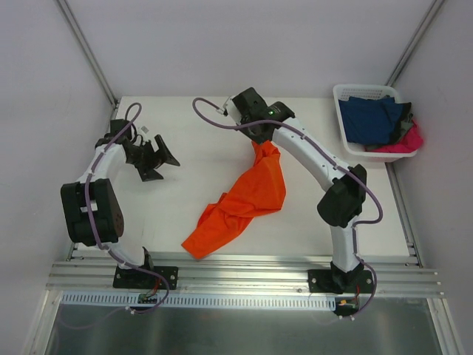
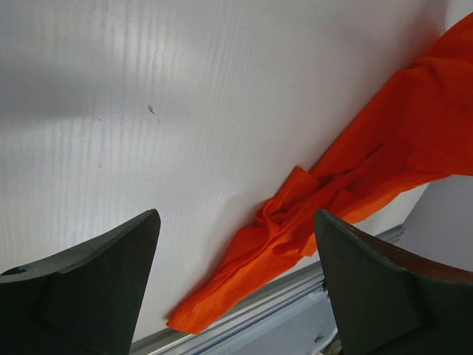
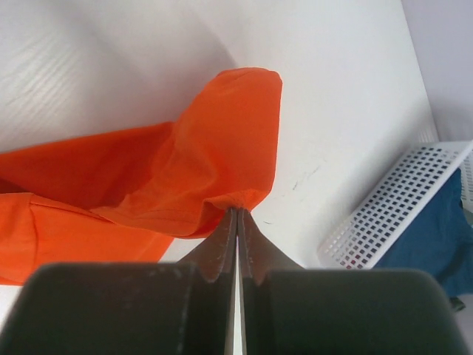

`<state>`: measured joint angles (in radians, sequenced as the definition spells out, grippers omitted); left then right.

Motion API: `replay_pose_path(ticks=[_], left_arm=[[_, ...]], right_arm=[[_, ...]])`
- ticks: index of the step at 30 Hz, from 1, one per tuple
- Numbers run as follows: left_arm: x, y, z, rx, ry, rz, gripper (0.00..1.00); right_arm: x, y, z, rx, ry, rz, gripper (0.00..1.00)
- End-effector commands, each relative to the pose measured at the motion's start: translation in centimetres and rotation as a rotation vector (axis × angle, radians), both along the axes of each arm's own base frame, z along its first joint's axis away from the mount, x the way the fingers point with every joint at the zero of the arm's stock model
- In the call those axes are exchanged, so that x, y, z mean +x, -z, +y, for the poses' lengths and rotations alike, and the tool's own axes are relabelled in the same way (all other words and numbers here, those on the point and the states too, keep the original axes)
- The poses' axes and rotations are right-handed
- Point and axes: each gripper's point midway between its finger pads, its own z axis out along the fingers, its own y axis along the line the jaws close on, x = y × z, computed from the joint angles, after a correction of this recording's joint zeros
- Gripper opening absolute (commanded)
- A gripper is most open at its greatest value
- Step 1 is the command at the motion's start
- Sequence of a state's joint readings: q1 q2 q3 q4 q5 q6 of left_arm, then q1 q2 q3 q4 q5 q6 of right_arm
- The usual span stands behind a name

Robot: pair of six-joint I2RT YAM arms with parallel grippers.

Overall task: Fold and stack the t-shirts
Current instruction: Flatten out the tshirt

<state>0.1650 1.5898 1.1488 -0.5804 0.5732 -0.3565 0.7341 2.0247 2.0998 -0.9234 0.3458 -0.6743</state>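
Note:
A bright orange t-shirt (image 1: 244, 200) trails across the white table from my right gripper (image 1: 260, 140) down toward the front edge. That gripper (image 3: 237, 209) is shut on a hem of the orange t-shirt (image 3: 148, 177), lifting its upper end. My left gripper (image 1: 159, 157) hovers over bare table at the left, jaws open and empty. In the left wrist view the crumpled lower end of the orange t-shirt (image 2: 310, 222) lies beyond the two fingers, apart from them. A navy t-shirt (image 1: 373, 118) and a pink one (image 1: 403, 140) sit in the basket.
A white slotted basket (image 1: 345, 126) stands at the table's far right corner, also seen in the right wrist view as basket (image 3: 392, 214). Aluminium rails (image 1: 244, 270) run along the front edge. Walls enclose the table at left, back and right.

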Motion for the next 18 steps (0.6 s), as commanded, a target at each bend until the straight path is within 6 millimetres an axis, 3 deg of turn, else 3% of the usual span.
replay_pose_path(ticks=[1,5,9,13,18], left_arm=[[0.5,-0.6,-2.2,-0.086,0.042,0.011,0.86],[1.3,0.1,-4.7,-0.098,0.122,0.027,0.88],[2.9,-1.2,-6.2,-0.100,0.166,-0.021,0.89],[3.5,-1.8,-6.8,-0.099,0.188,-0.046,0.89],[3.2,-0.2,-6.8,-0.097,0.197,-0.009,0.87]], right_arm=[[0.2,-5.3,-1.3,0.049,0.036,-0.119,0.01],[0.8,-9.5,-1.9,0.109,0.066,-0.220,0.01],[2.0,-12.1,-1.3,0.154,0.074,-0.299,0.01],[3.6,-15.2,-1.4,0.217,0.115,-0.398,0.00],[4.4,-18.2,-2.5,0.226,0.147,-0.499,0.01]])
